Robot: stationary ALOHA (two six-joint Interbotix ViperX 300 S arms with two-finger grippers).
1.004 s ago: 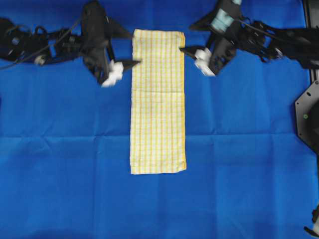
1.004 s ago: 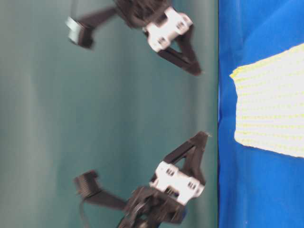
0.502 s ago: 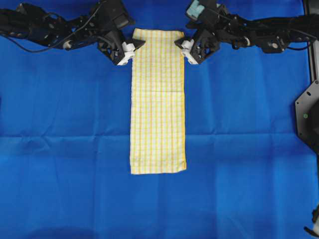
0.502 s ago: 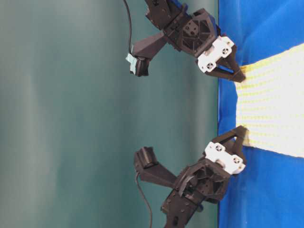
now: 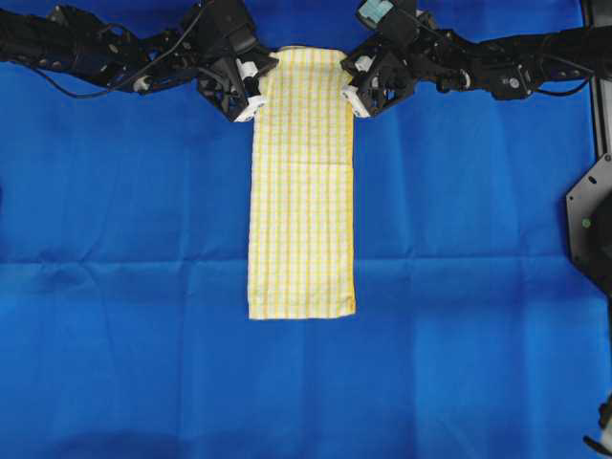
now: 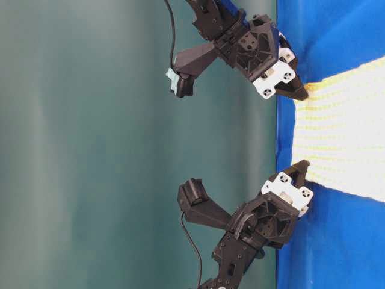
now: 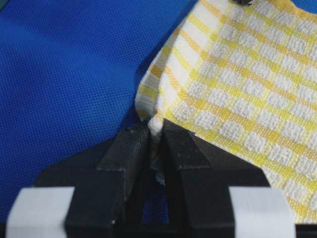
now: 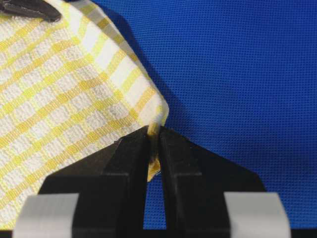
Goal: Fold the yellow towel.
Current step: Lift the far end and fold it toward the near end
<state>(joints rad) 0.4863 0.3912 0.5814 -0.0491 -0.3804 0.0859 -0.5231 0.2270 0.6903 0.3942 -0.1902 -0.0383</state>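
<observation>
The yellow towel (image 5: 302, 191) lies as a long narrow strip down the middle of the blue cloth, white with yellow checks. My left gripper (image 5: 256, 88) is shut on its far left corner, where a pinch of fabric shows between the fingertips (image 7: 155, 130). My right gripper (image 5: 350, 84) is shut on the far right corner, with the yellow hem caught between its jaws (image 8: 153, 133). Both corners are raised slightly off the cloth in the table-level view: the right gripper (image 6: 301, 93) is the upper one there and the left gripper (image 6: 302, 165) the lower. The towel's (image 6: 343, 144) near end lies flat.
The large blue cloth (image 5: 459, 239) covers the whole table, with a crease running across at about the towel's lower third. A black mount (image 5: 593, 220) sits at the right edge. The arms reach in from the left and right sides.
Both grippers went from open beside the towel's far corners to shut on them. The far end has bunched inward a little, and the near edge has slid slightly toward the far side.
</observation>
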